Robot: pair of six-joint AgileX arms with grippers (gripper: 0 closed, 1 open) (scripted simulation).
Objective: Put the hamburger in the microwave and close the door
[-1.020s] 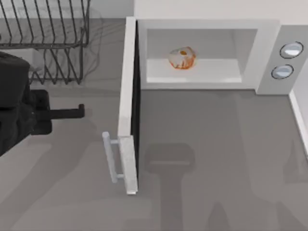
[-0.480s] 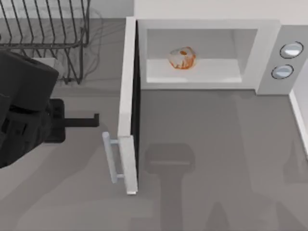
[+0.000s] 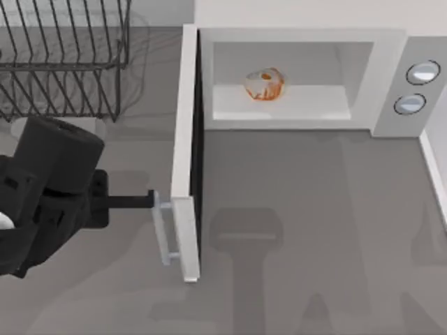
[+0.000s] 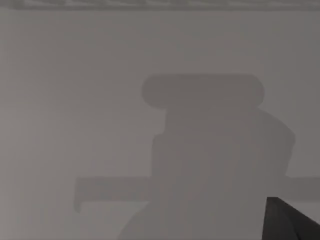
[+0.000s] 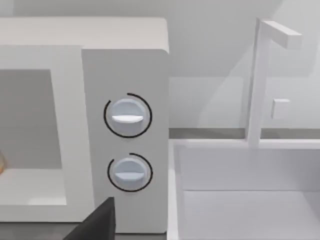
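Note:
The hamburger [image 3: 265, 84] lies on the pale floor of the microwave [image 3: 387, 77] cavity, near its back. The door [image 3: 183, 139] stands wide open, edge-on, swung out toward the table's front on the microwave's left. Its bar handle [image 3: 165, 234] faces left. My left gripper [image 3: 145, 201] reaches in from the left, and its tip is at the handle's upper post on the door's outer side. The left wrist view faces a flat pale grey surface [image 4: 100, 75] carrying a shadow. In the right wrist view the microwave's two dials [image 5: 127, 116] are close by, with a dark part of my right gripper [image 5: 95, 220] at the picture's edge.
A black wire dish rack [image 3: 63, 63] stands at the back left, just behind my left arm. A white basin [image 5: 240, 190] with a tall faucet [image 5: 260, 80] sits to the right of the microwave. Open grey tabletop [image 3: 314, 230] lies in front of the microwave.
My left arm has moved right and toward the table's front, bringing its gripper from well left of the door up to the handle. The door and the hamburger have not moved.

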